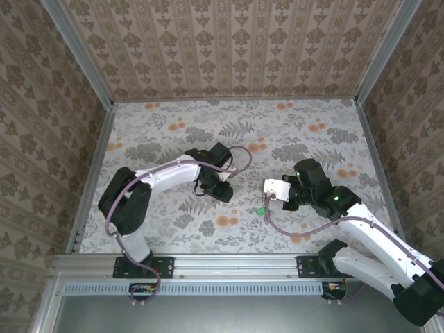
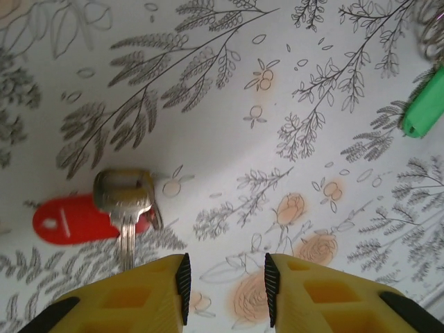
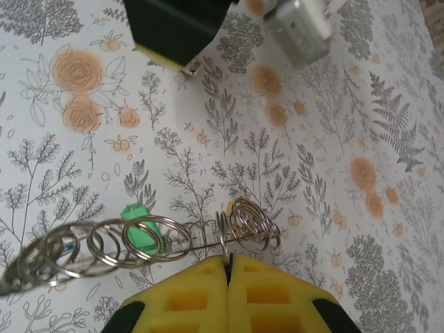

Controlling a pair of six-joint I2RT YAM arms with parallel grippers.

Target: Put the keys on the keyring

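keyring point(image 3: 222, 236): thin silvery metal wire loops, pretty shiny
green key head point(image 3: 142, 234): smooth plastic, slight sheen
red key head point(image 2: 66, 220): smooth plastic, more matt
metal key point(image 2: 125, 195): dull greyish metal, kinda brushed
left claw point(image 2: 225, 281): matt yellow plastic, black ribbed inner faces
right claw point(image 3: 227, 267): same matt yellow plastic
worktop point(image 2: 208, 139): flat matt floral print, paper or cloth, can't tell

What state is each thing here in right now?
left end effector: open, empty.
right end effector: shut on the keyring.
keyring: gripped at one end.
red key: flat on the table, unthreaded.
green key: behind the rings; whether threaded, cannot tell.
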